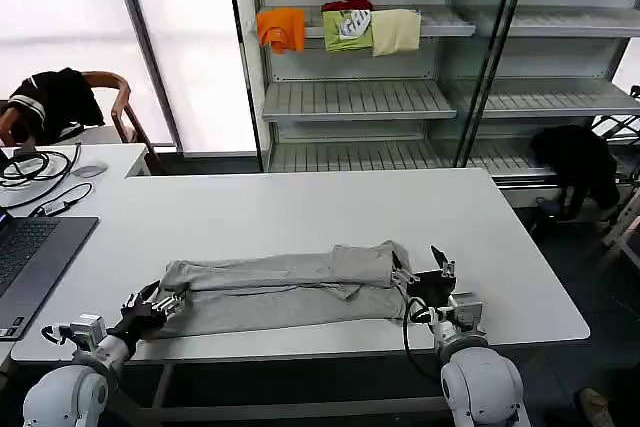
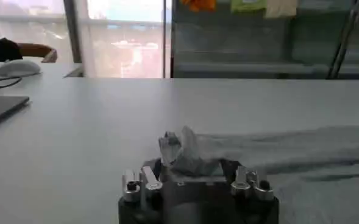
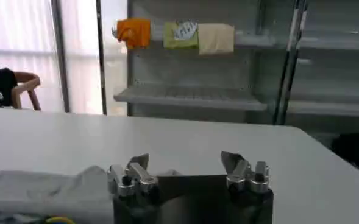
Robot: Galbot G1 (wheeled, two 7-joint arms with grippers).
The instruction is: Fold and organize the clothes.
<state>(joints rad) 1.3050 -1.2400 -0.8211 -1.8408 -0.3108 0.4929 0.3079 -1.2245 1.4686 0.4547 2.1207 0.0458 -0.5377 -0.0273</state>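
A light grey shirt (image 1: 280,287) lies folded into a long band across the near part of the white table (image 1: 300,207). My left gripper (image 1: 168,300) is at the band's left end, closing on a bunched-up corner of the shirt (image 2: 188,158) that stands up between the left gripper (image 2: 191,173) fingers. My right gripper (image 1: 421,265) is at the band's right end, open, with nothing between its fingertips (image 3: 231,161). In the right wrist view the right gripper (image 3: 185,163) is beside the shirt (image 3: 45,189), where a bit of coloured print (image 3: 57,220) shows.
A laptop (image 1: 30,257), cables (image 1: 30,167) and a mouse (image 1: 88,170) sit at the table's left. A chair holding a black garment (image 1: 55,102) stands behind. Shelves (image 1: 350,97) hold orange, green and cream folded garments (image 1: 340,29). Another black garment (image 1: 580,162) hangs at the right.
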